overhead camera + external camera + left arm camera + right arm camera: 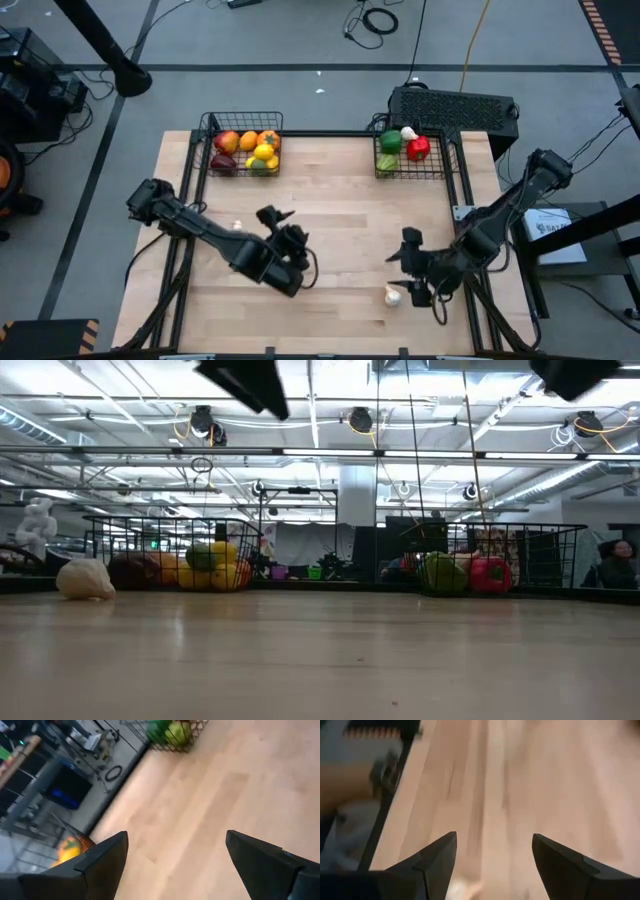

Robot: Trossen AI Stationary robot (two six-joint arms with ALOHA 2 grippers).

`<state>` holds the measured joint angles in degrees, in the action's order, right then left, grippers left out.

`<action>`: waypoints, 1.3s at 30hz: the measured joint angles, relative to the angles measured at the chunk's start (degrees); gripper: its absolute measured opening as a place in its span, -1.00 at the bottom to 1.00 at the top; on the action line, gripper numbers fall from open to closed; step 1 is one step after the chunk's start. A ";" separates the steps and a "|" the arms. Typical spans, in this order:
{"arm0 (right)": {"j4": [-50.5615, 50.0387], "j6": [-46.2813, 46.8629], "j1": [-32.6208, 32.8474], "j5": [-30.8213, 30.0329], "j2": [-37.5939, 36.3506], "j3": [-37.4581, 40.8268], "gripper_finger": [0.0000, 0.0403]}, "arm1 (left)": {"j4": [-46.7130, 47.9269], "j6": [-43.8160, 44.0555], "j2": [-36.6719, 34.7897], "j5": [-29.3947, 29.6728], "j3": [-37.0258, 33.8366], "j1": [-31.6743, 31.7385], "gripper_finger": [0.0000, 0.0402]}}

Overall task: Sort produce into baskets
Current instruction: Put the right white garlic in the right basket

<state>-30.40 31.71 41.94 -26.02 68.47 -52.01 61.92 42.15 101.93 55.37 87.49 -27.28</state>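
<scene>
lying just beside the open right end effector [412, 268], white garlic bulb [393, 296]

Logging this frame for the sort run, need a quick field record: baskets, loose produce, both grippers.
left basket: far left of table, holds red, orange and yellow fruit
right basket: far right, holds green pieces, red pepper, one white garlic
loose produce: one garlic bulb on the table near the front right
second loose piece: small pale item by the left arm, too small to identify
right gripper: open, empty, just beside the garlic bulb
left gripper: open, empty, over mid table
</scene>
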 joint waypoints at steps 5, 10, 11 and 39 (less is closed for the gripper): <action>-6.51 8.55 3.37 6.04 2.72 0.00 0.25 | -0.05 9.56 0.00 -0.86 -3.56 -5.03 0.71; -9.42 19.20 6.20 10.08 2.93 0.00 0.25 | -0.06 14.76 0.00 -0.93 -4.58 -9.14 0.71; -9.60 21.64 6.70 10.61 2.88 0.00 0.25 | -0.18 15.72 0.00 -1.13 -4.58 -9.96 0.71; -2.53 35.23 8.84 12.99 28.02 0.04 -0.15 | -8.99 18.98 0.13 -1.33 -4.58 -18.63 0.71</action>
<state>-32.93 66.93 50.77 -13.03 96.49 -51.96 52.92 61.13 102.06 54.04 82.91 -45.91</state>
